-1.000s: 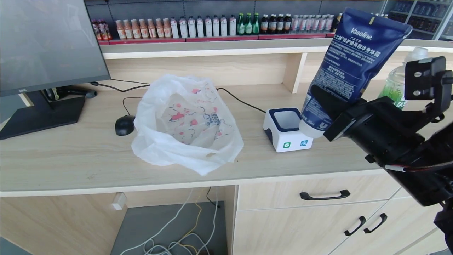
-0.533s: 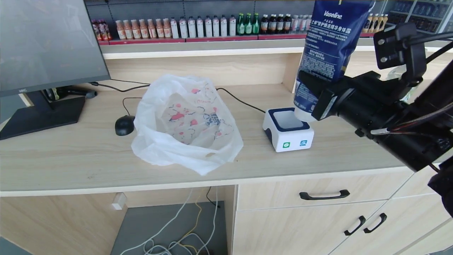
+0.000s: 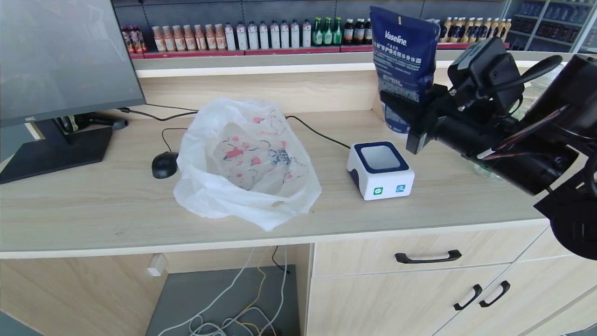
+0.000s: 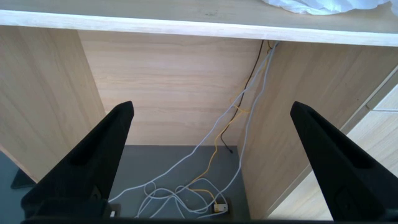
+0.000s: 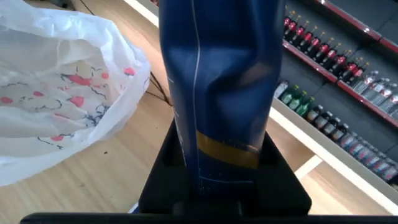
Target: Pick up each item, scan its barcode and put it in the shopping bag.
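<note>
A dark blue lotion tube (image 3: 402,60) stands upright, cap down, with my right gripper (image 3: 405,109) shut on its lower part. It hangs just behind and slightly right of the white scanner (image 3: 380,171) with its dark blue window. In the right wrist view the tube (image 5: 217,87) rises between the fingers of the right gripper (image 5: 221,171), with the bag (image 5: 56,106) beyond it. The white printed shopping bag (image 3: 247,163) lies open on the counter, left of the scanner. My left gripper (image 4: 211,162) hangs open in front of the counter edge, facing loose cables.
A black mouse (image 3: 164,164) and a monitor (image 3: 60,60) sit left of the bag. A cable runs from behind the bag to the scanner. A clear bottle (image 3: 486,171) shows partly behind my right arm. Drawers (image 3: 428,257) lie below the counter (image 3: 93,205).
My right arm has carried the tube left and toward the back of the counter, from right of the scanner to behind it, turning it more upright. The bag and scanner have not moved.
</note>
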You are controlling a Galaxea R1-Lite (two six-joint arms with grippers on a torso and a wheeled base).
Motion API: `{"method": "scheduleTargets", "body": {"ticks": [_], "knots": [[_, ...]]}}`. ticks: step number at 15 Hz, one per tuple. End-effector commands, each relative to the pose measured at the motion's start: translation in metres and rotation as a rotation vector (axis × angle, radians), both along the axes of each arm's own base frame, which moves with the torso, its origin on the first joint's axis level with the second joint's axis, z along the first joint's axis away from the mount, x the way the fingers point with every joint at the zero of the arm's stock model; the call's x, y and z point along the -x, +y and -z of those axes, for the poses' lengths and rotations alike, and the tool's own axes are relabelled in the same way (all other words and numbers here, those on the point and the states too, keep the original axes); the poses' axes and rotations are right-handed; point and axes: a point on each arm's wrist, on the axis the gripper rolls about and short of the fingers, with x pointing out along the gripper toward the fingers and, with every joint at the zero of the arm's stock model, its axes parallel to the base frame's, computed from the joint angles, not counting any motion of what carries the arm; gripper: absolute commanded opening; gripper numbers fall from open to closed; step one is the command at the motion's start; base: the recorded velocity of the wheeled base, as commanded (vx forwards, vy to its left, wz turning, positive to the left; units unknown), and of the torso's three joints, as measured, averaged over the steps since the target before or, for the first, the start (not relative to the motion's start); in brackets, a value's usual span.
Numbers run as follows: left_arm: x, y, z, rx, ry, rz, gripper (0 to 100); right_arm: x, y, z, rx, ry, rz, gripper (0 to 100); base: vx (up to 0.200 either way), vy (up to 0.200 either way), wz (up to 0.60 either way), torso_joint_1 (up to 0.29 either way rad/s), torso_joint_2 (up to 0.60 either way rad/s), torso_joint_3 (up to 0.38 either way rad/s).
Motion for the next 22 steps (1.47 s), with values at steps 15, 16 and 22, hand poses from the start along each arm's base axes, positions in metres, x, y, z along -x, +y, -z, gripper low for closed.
{"method": "scheduleTargets", "body": {"ticks": [15, 16, 22], "knots": [[0.000, 0.000, 0.000, 0.000, 0.000, 0.001, 100, -0.060, -0.033, 0.056, 0.350, -0.256, -0.169, 0, 0.000, 0.000, 0.00, 0.000, 0.00, 0.000], [0.000, 0.000, 0.000, 0.000, 0.000, -0.001, 100, -0.062, -0.039, 0.055, 0.356, -0.265, -0.165, 0, 0.000, 0.000, 0.00, 0.000, 0.00, 0.000], [0.000, 0.000, 0.000, 0.000, 0.000, 0.001, 100, -0.066, -0.039, 0.062, 0.391, -0.285, -0.220, 0, 0.000, 0.000, 0.00, 0.000, 0.00, 0.000]]}}
